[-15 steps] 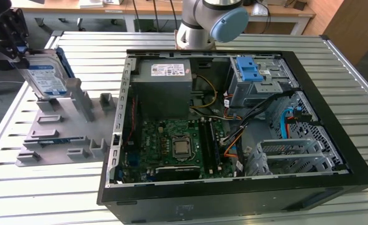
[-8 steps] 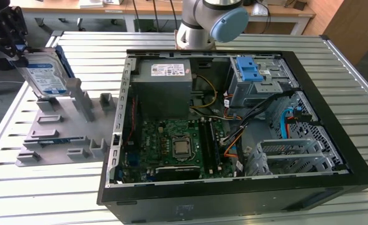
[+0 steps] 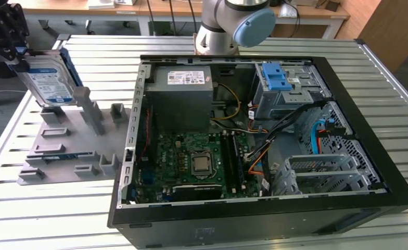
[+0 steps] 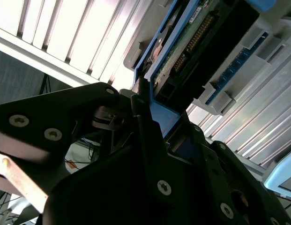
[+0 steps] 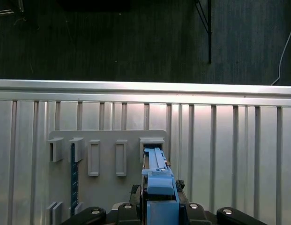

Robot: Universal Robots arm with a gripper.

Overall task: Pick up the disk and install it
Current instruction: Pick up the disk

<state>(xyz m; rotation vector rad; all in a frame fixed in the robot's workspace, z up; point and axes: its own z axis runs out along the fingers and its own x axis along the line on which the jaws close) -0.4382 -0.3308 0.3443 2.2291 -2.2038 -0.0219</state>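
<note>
Gripper (image 3: 16,52), at the exterior view's far left: recorded clamped on the upper end of the disk (image 3: 49,83). The disk was held upright, its long axis near vertical, hanging directly below the fingers over the grey holder rack (image 3: 65,147). The open computer case (image 3: 259,213) was noted well apart, toward the exterior view's right.

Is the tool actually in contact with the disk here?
Touching. In the second wrist view the tool clamps the blue bracket of the disk from both sides; in the exterior view the disk hangs from it.
</note>
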